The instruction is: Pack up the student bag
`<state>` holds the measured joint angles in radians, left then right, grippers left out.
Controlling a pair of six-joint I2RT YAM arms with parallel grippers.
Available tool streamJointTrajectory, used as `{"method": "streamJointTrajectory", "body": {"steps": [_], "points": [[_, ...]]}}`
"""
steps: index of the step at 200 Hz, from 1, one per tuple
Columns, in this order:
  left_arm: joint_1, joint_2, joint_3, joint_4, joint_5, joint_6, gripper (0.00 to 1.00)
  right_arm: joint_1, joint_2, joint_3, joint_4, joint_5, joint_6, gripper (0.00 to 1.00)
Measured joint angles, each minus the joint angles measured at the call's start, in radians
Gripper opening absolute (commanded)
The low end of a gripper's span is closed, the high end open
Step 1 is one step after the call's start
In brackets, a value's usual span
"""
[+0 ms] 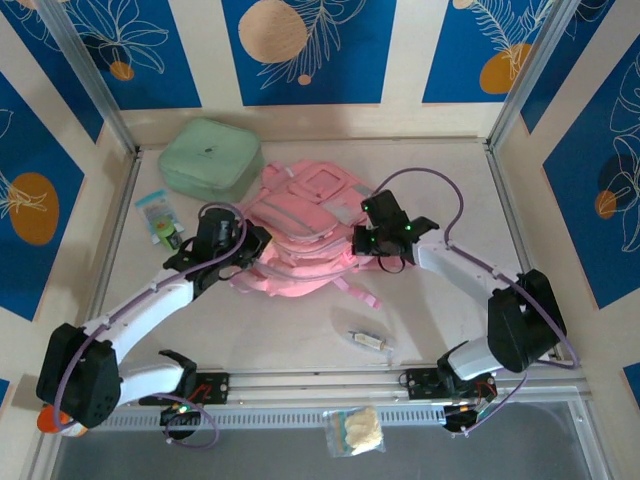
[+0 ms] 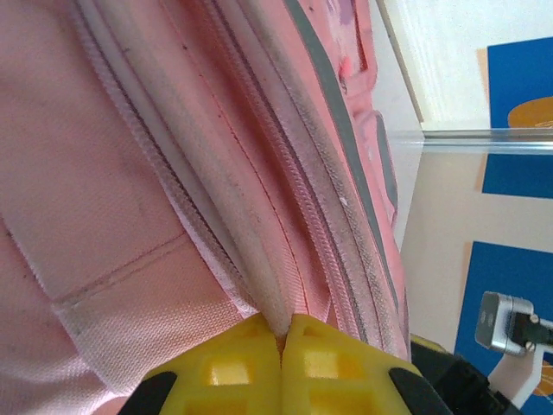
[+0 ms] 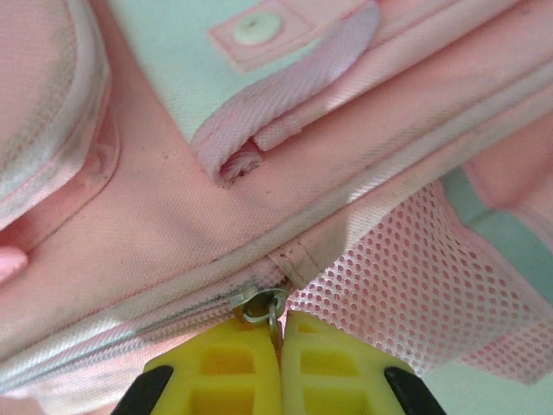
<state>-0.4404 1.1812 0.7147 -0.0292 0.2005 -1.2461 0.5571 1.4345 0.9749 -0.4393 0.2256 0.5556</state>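
We see the large pink fabric backpack (image 1: 300,232) lying flat in the middle of the counter (image 1: 300,330) — grey-white panels, mesh side pocket. Our left jaws pinch its pale piped seam (image 2: 251,268); our right jaws clamp a metal zip pull (image 3: 259,304).

Zip pull (image 3: 262,305) partly behind right tool (image 3: 281,333)

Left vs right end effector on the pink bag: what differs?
Left end effector pinches a pale piping ridge on the student bag; right end effector pinches a metal zip pull. Seen from above, left sits at the bag's left side; right at its right side, beside a mesh pocket. Shared: both shut, yellow fingers.
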Motion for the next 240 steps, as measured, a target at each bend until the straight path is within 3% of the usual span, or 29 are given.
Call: {"method": "streamJointTrajectory", "body": {"steps": [25,54,74,99,129,199,229,240], "points": [[0.027,0.003,-0.019,0.007,0.002,0.047,0.0,0.076,0.025,-0.009,-0.031,0.031,0.034,0.17],[0.039,0.003,-0.034,0.008,0.002,0.093,0.0,0.084,0.046,0.066,-0.127,0.038,0.074,0.46],[0.039,0.003,-0.049,0.022,0.003,0.105,0.0,0.077,0.046,0.157,-0.179,0.033,0.092,0.54],[0.04,0.005,-0.054,0.03,0.009,0.123,0.0,0.058,0.07,0.281,-0.204,-0.015,0.127,0.52],[0.041,0.015,-0.056,0.037,0.012,0.13,0.0,0.04,0.205,0.4,-0.204,-0.078,0.167,0.53],[0.042,0.035,-0.067,0.045,0.018,0.131,0.0,0.027,0.341,0.412,-0.202,-0.156,0.233,0.48],[0.042,0.04,-0.077,0.052,0.021,0.13,0.0,0.013,0.345,0.373,-0.137,-0.226,0.261,0.37],[0.042,0.04,-0.077,0.052,0.021,0.133,0.0,0.005,0.35,0.366,-0.121,-0.256,0.273,0.27]]}}
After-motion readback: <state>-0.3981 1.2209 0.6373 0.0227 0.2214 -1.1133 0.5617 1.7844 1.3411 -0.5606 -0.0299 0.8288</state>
